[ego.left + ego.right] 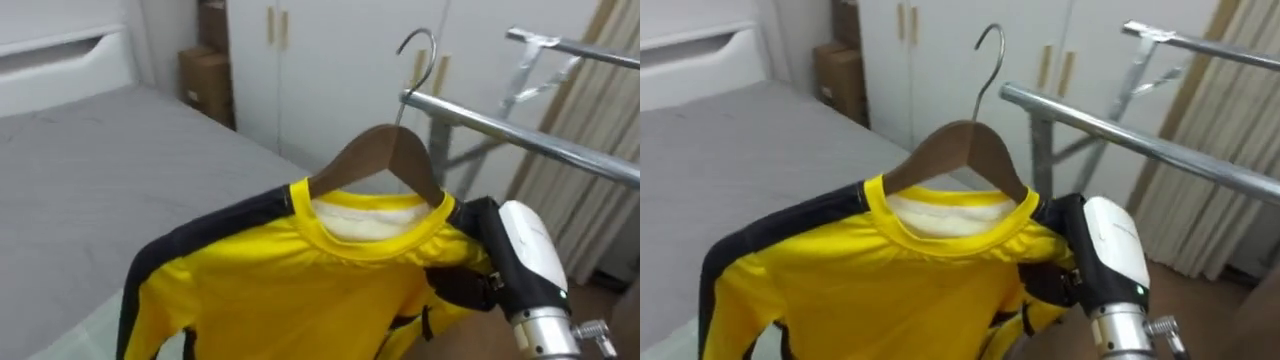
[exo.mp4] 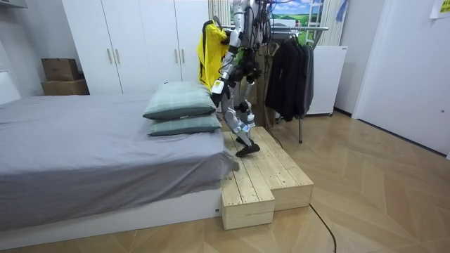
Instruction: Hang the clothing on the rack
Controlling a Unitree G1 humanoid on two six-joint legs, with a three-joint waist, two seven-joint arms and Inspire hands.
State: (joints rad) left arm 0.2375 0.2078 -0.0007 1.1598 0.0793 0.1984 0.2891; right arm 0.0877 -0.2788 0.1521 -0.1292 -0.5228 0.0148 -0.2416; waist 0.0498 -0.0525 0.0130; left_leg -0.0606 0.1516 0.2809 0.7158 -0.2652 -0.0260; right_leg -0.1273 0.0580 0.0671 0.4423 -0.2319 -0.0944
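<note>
Left eye: the yellow shirt (image 1: 300, 280) sits on a wooden hanger (image 1: 385, 155), with my right hand (image 1: 483, 240) at its right shoulder. The hand is shut, gripping the end of the hanger through the cloth. Room view: the robot stands on a wooden step (image 2: 267, 176) by the bed (image 2: 84, 140). Right eye: the hook (image 1: 990, 45) is up near the rail (image 1: 1110, 125), not on it. If the hanger swivels, I reckon the hook could miss.

One yellow shirt (image 1: 300, 290); one wooden hanger (image 1: 380, 155); one clothes rack (image 1: 520, 135), right; one bed (image 2: 70, 147), left; two pillows (image 2: 180, 100), stacked on the bed; two cardboard boxes (image 2: 60, 69), stacked, far left.
</note>
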